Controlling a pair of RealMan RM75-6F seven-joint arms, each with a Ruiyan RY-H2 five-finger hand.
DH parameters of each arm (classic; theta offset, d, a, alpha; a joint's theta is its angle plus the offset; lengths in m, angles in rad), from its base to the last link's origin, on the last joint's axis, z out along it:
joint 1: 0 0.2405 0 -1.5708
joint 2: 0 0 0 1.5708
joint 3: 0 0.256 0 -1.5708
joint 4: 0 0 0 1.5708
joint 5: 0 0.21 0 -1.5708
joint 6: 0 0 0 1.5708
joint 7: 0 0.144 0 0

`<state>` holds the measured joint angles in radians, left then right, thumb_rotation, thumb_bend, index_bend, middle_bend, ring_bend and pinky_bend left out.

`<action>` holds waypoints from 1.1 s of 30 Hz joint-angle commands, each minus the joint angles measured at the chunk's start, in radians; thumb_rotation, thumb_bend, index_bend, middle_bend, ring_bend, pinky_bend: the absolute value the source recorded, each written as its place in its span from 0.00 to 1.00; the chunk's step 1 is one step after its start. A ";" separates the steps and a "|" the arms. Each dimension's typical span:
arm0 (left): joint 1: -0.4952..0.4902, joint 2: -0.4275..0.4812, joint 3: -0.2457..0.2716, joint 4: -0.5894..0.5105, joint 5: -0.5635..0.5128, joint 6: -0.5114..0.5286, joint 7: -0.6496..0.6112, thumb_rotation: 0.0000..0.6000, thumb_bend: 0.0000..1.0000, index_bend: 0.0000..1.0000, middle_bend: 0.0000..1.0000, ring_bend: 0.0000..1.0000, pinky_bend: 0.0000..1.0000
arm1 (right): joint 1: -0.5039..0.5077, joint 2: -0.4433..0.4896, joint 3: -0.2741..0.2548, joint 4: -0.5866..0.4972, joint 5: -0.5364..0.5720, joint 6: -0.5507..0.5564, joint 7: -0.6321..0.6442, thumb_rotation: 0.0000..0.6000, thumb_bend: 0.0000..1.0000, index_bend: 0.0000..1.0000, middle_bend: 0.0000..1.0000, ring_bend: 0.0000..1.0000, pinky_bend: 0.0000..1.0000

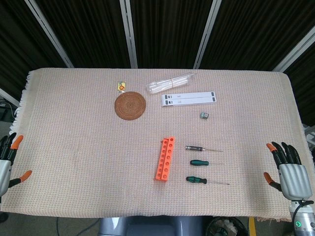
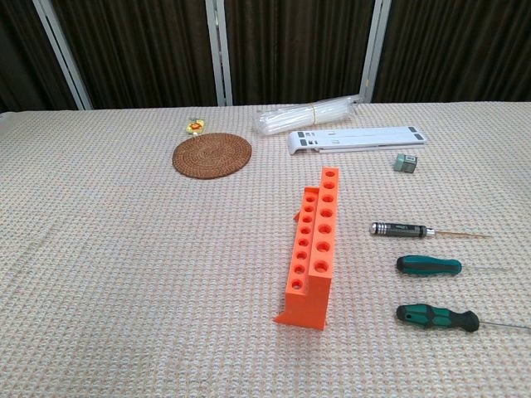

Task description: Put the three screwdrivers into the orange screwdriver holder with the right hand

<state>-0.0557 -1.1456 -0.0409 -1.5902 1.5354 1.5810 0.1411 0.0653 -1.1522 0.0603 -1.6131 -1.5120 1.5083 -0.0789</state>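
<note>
Woven beige cloth (image 1: 74, 162) covers one table, with the right hand (image 1: 288, 172) at its right edge, fingers spread, holding nothing; the left hand (image 1: 7, 160) rests likewise at the opposite edge. One orange screwdriver holder (image 1: 165, 158) lies well left of the right hand. Three screwdrivers lie between them: one black-handled screwdriver (image 1: 197, 148) and two green-handled ones (image 1: 199, 162) (image 1: 197, 180).

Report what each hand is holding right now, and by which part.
Nothing is held. The right hand and left hand are both open at the table's edges; the three screwdrivers lie untouched beside the orange holder.
</note>
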 commanded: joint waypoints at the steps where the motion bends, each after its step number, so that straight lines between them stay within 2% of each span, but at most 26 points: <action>1: 0.004 0.001 0.000 0.000 -0.006 0.001 -0.003 1.00 0.08 0.00 0.00 0.00 0.00 | -0.003 -0.002 0.000 0.000 0.002 0.003 0.003 1.00 0.21 0.09 0.08 0.00 0.07; 16: 0.027 0.022 0.027 -0.014 -0.011 -0.010 -0.012 1.00 0.08 0.00 0.00 0.00 0.00 | -0.013 -0.010 -0.011 0.016 -0.024 0.021 0.050 1.00 0.21 0.11 0.08 0.00 0.07; 33: 0.047 0.034 0.033 -0.003 0.011 0.017 -0.045 1.00 0.08 0.00 0.00 0.00 0.00 | -0.021 -0.021 -0.015 0.032 -0.058 0.050 0.086 1.00 0.24 0.30 0.11 0.00 0.07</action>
<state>-0.0088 -1.1119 -0.0085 -1.5934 1.5460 1.5979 0.0961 0.0432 -1.1733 0.0465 -1.5801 -1.5685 1.5599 0.0059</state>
